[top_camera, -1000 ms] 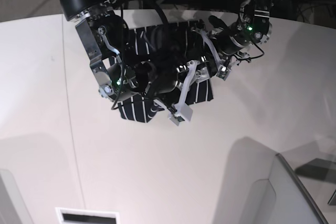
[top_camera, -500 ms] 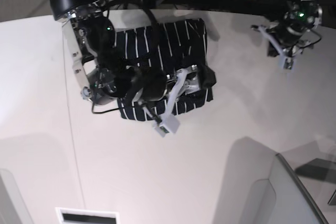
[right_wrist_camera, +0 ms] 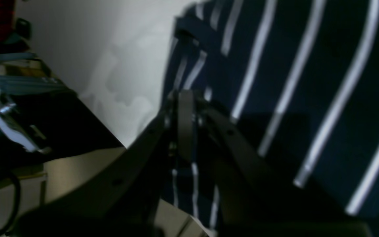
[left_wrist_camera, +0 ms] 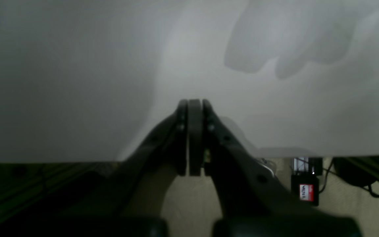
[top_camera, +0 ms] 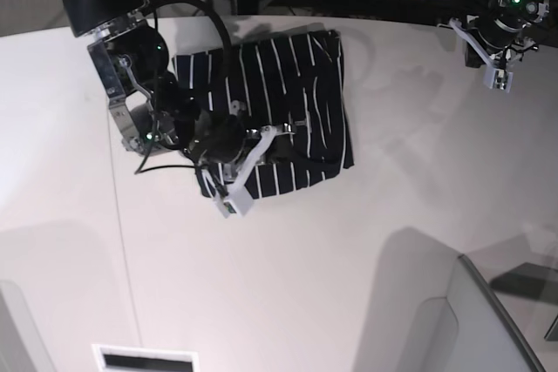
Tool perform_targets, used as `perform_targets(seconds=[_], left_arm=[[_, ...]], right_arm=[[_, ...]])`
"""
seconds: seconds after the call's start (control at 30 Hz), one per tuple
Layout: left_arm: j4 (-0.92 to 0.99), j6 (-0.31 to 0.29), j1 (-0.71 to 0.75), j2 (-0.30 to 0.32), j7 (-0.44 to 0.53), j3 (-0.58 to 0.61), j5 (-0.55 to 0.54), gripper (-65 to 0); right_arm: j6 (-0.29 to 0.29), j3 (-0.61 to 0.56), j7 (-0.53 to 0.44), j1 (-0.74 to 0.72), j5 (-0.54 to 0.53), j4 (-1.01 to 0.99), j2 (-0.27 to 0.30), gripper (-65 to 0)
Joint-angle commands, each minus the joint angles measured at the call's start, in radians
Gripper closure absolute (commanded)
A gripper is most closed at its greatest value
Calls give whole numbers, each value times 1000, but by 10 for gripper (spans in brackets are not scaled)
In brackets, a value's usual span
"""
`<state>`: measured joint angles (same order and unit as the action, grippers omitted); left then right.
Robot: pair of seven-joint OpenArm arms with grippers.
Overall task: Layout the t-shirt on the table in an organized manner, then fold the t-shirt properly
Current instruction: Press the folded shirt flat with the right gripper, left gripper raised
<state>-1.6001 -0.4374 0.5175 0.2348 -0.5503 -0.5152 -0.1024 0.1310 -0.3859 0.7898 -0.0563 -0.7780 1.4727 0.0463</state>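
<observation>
**Our right gripper sits at the shirt's near edge; our left is far off at the back corner**

Nearest to the base camera, the counter (top_camera: 288,276) is bare white up to the near edge of the t-shirt (top_camera: 288,102). The shirt lies as a compact, roughly square packet toward the far edge of the counter, a little to the left of the middle in the base view. Its white stripes run from the near edge toward the far edge, a little slanted, so we judge its long axis to go the same way.

Our right gripper (top_camera: 270,135) is over the near part of the packet, close to its near left corner. In the right wrist view the jaws look pressed together, with striped cloth right under and around the tips. We cannot tell if a layer is pinched between them or if they only rest on the fabric.

Farther back, our left gripper (top_camera: 488,58) is well apart from the shirt, near the far corner of the counter on the right side of the base view. Its wrist view shows the jaws fully closed on nothing, above bare counter at the edge.

So the shirt lies directly below our right gripper, and to the left of our left gripper across open counter. We judge that any further smoothing or folding falls to the right arm first.
</observation>
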Motion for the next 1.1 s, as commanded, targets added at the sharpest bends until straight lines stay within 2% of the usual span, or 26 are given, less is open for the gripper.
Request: perform_targets(seconds=[0.0,0.17,0.3,0.37,0.43,0.5,0.8,1.07], left_arm=[[-18,2,3,7,14,8,-4,0],[-13,2,3,7,14,97,0,0],[-13,2,3,2,14,120,2,0],[-13,2,3,1,14,120,2,0],[-12,2,3,4,14,114,3,0],[-10,2,5,8,14,111,3,0],[-9,2,-17,8,14,119,3,0],[48,2,-47,10,14,117,3,0]], right_arm=[[11,0,-14,-23,-18,21,-9,-15],[11,-158,-22,-96,-14,13,-7,-2],[5,-290,-108,-147,62,0,-10,-2],[-8,-292,-103,-147,111,-30,-13,-2],[-49,-281,-73,-135,119,-59,-19,-2],[-63,-279,-53,-110,119,-82,-18,-2],[-61,-279,-46,-17,119,-105,-1,-2],[-61,-279,70,-32,119,-53,-1,-2]])
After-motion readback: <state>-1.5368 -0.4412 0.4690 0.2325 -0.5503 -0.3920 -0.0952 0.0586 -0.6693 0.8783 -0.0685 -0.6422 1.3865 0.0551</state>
